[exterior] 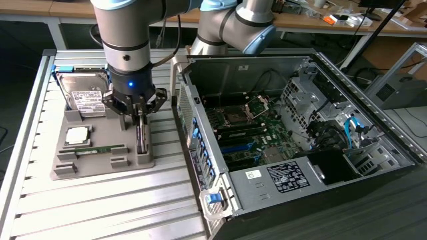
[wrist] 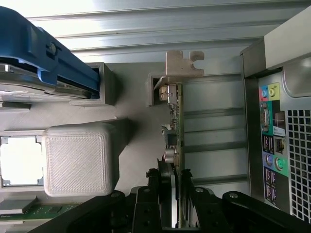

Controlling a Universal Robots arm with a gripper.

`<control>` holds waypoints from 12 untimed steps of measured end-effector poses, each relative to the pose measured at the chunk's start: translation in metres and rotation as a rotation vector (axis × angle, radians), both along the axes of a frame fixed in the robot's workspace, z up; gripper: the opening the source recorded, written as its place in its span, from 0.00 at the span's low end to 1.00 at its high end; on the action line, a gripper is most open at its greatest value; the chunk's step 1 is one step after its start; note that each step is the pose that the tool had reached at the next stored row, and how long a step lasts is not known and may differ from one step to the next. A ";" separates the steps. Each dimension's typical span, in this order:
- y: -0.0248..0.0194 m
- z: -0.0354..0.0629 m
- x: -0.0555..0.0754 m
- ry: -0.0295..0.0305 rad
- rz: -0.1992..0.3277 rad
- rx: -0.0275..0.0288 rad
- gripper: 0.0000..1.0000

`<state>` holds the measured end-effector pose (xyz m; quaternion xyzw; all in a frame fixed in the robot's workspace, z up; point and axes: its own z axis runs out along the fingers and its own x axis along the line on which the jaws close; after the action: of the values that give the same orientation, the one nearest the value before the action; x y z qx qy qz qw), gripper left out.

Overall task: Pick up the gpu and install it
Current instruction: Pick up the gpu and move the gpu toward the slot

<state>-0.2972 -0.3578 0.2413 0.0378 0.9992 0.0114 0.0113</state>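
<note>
Gripper (exterior: 138, 116) clamped on the gpu's (exterior: 141, 136) top edge
Card's straight below it, left of centre, long side running down-frame in the tray (exterior: 100, 166).

Even, diffuse overhead light, probably from ceiling fixtures; soft shadows beside the grey tray (exterior: 100, 167). Wrist view: glare bleaches the CPU; the foreground lies dark.

gpu (wrist: 177, 121) end behind gripper (wrist: 174, 182), hard drive (wrist: 34, 73) cropped
</note>
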 end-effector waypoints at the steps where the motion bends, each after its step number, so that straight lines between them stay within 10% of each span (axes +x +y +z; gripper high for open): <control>1: 0.0000 0.0001 0.000 -0.0002 0.000 0.0001 0.29; 12: 0.0001 0.0023 0.000 -0.0004 0.000 0.0002 0.29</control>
<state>-0.2967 -0.3578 0.2436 0.0378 0.9992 0.0116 0.0115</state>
